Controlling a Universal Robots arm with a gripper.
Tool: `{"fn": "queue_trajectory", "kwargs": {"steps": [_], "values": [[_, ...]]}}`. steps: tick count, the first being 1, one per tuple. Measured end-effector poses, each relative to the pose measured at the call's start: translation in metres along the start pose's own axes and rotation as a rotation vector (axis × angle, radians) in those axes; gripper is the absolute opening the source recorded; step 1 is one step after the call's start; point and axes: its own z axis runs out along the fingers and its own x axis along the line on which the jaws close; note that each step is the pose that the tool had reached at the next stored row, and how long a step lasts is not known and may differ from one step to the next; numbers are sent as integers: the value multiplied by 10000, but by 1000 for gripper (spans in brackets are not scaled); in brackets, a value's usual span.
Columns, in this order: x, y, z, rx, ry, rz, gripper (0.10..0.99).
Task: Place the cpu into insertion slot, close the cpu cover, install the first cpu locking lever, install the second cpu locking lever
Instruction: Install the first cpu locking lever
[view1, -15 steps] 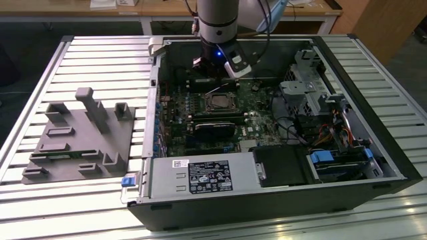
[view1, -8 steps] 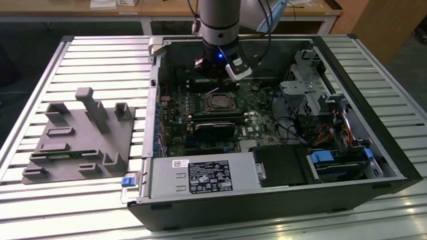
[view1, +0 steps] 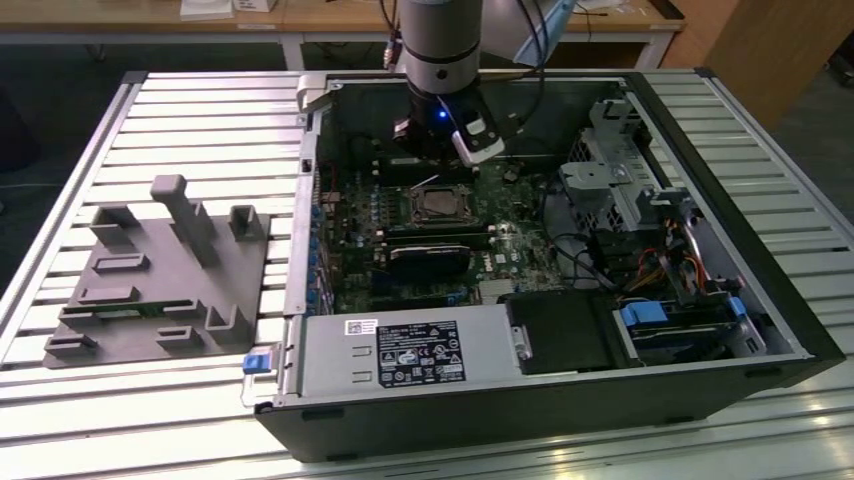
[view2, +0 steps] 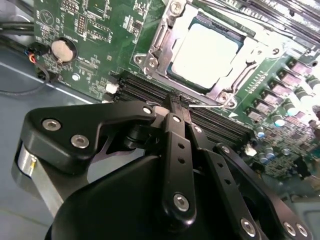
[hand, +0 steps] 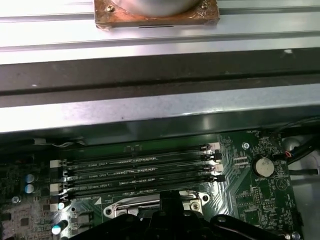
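We're looking down past the black linkage-fingered gripper (view2: 176, 100), and its fingers are pressing together at the tips, with nothing I can make out pinched between them. Straight ahead of those tips, close by, the small flat square cpu with the pale silvery-grey face (view2: 202, 50) is sitting in the silver-rimmed square insertion slot (view1: 416, 207) on the green circuit board (view2: 95, 30). The thin silvery metal cpu cover (view2: 167, 35) is framing the chip and, by my reading, lying flat over it. A thin silvery wire rod (view2: 207, 105), likely a locking lever, is running along the socket's near edge just beside the fingertips, crosswise to the fingers' reach. Counting: one chip, one socket, one cover, one arm. Four long black memory slots (hand: 135, 170) are lying side by side under the fingertips, also crosswise. How many levers are latched, I cannot tell.
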Motion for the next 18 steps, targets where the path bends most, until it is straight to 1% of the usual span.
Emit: {"fn": "queue_trajectory", "kwargs": {"steps": [2,4,9,10,13,15,18], "values": [[1,-1,11,-8,-82,27,106],[3,4,19,-8,-109,40,106],[10,40,38,-5,-136,87,106],[11,45,41,0,-154,116,106],[13,53,50,1,-256,213,106],[14,54,60,10,-306,284,106],[15,55,62,15,-316,307,106]]}}
